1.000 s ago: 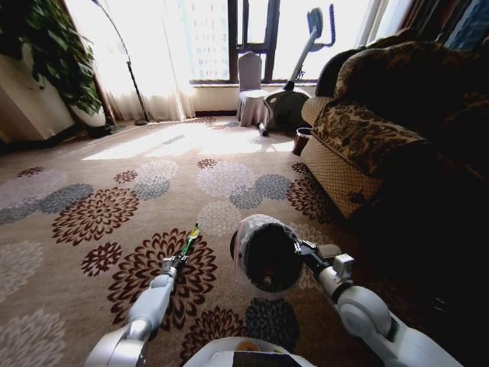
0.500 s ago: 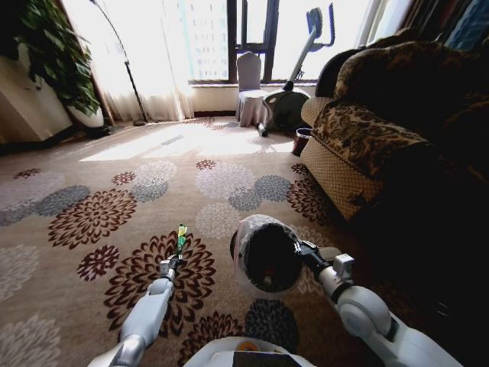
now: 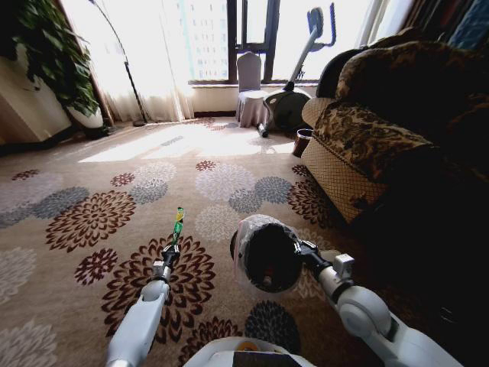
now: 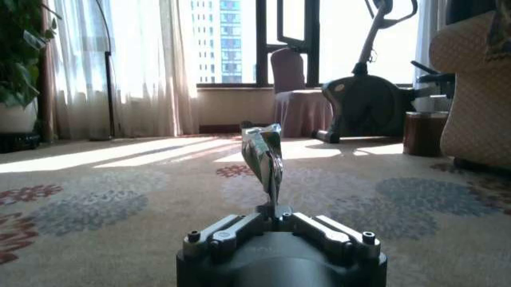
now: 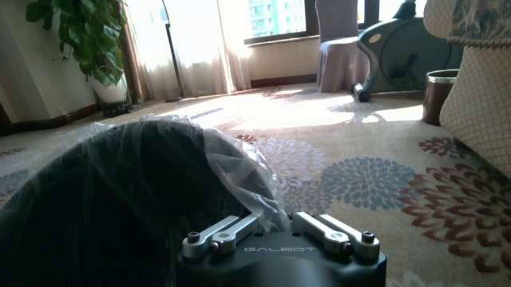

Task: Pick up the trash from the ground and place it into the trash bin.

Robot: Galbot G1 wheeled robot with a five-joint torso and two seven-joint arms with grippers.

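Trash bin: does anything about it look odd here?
Yes. The trash bin is off the carpet, tipped sideways, held at its rim by the right end effector. The left end effector holds a green wrapper.

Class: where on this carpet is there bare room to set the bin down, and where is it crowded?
Free: the carpet between the plant and sofa. Crowded: by the window, around the chair and exercise bike. The right gripper holds the bin; the left gripper holds a wrapper.

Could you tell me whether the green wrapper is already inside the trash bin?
No, the left gripper holds the green wrapper above the carpet, beside the trash bin.
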